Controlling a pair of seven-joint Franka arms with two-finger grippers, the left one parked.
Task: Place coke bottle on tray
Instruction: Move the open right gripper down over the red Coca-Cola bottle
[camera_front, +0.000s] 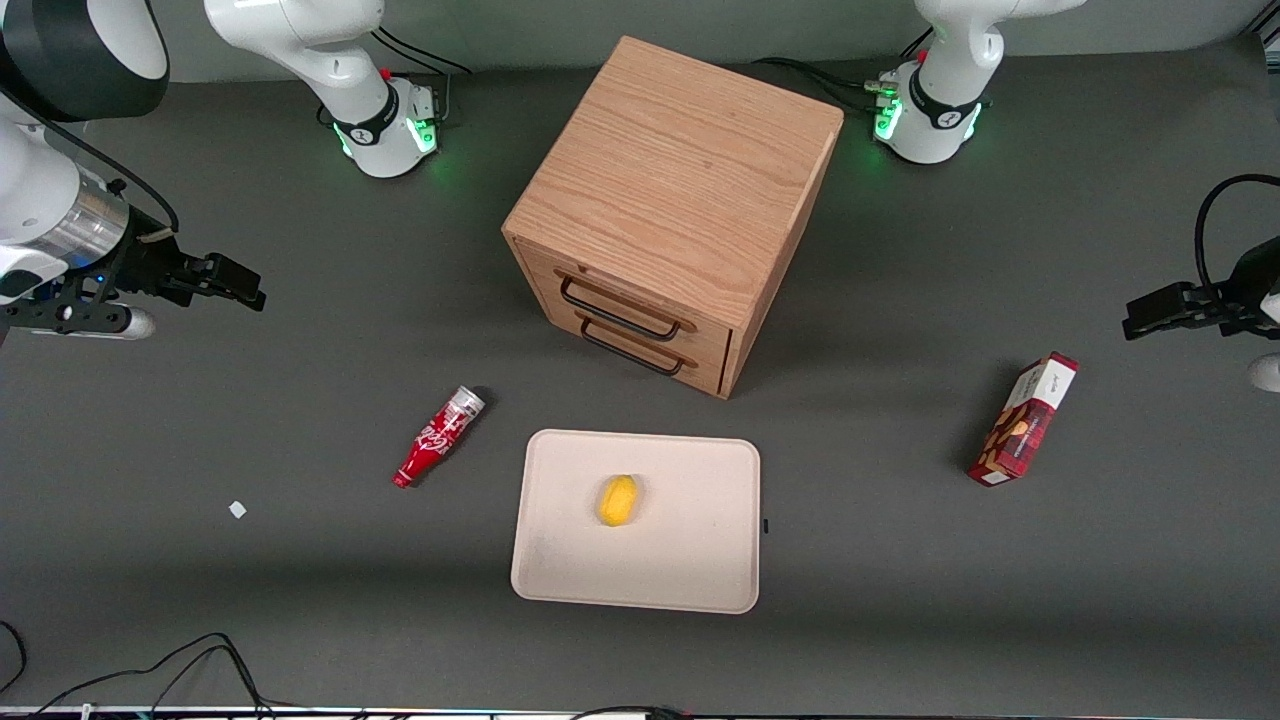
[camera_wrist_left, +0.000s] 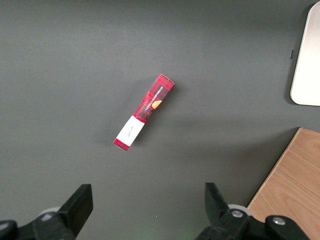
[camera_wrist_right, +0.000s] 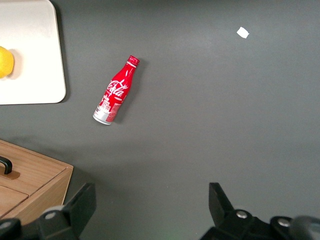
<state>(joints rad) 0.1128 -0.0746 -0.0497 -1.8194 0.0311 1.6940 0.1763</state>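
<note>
The hand (camera_front: 235, 282) hangs above the desk (camera_front: 200, 600) toward the working arm's end, its fingers (camera_wrist_right: 80, 207) spread wide and holding nothing, well apart from the coke bottle (camera_front: 438, 437). The bottle lies on its side on the desk just beside the tray (camera_front: 690, 570), not touching it. A yellow fruit (camera_front: 618, 500) sits on the tray, and a wooden drawer cabinet (camera_front: 672, 205) stands farther from the front camera.

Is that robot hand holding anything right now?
No. The gripper is open and empty, raised above the table, well apart from the coke bottle lying beside the tray.
</note>
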